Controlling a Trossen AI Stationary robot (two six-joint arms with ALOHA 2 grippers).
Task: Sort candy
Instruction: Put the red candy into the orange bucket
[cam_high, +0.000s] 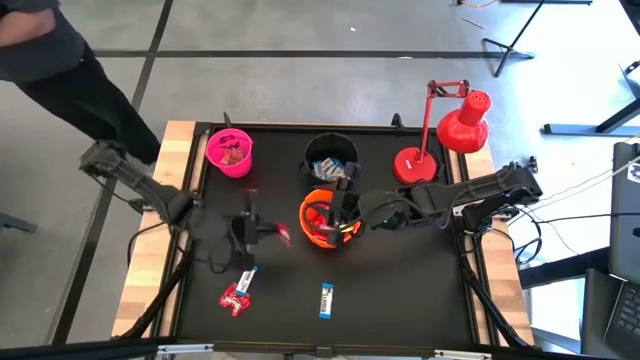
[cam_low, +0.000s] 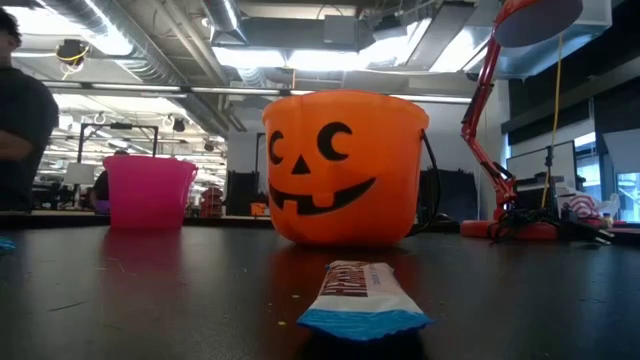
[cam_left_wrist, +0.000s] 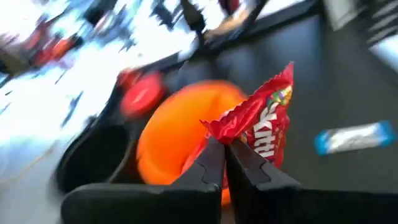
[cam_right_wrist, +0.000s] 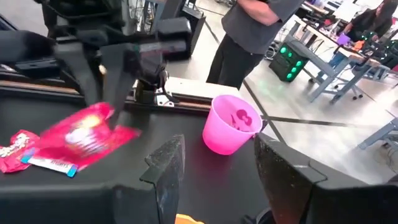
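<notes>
**Red packet in the air, bound for a bucket**

The left gripper (cam_high: 262, 230) is clamped on a red packet (cam_left_wrist: 264, 121), pinching one crimped edge so the crinkly foil hangs free above the dark mat, just left of the orange bucket (cam_high: 328, 220). The step in hand looks like the carry: the sweet is lifted and not yet dropped. Since the orange bucket already shows red wrappers inside, it is the likely target. The next move would call for bringing the packet over that rim before the fingers part, because the light, floppy wrapper could catch on the edge or flutter aside.

The right gripper (cam_high: 372, 212) hangs just right of the orange bucket, its fingers apart and holding nothing.

More candy waits on the near part of the mat: another red packet (cam_high: 235, 298) lying against a narrow blue-and-white bar (cam_high: 246, 281), and a second bar (cam_high: 327, 300) lying alone nearer the middle, flat and glossy with a blue end.

The buckets are smooth moulded plastic. The orange one is round with a black pumpkin face, the pink bucket (cam_high: 230, 152) at the far left is tapered and holds a few pieces, and the black bucket (cam_high: 331, 160) behind the orange one at the far edge holds blue-and-white wrappers. A red desk lamp (cam_high: 440, 135) stands at the far right.
</notes>
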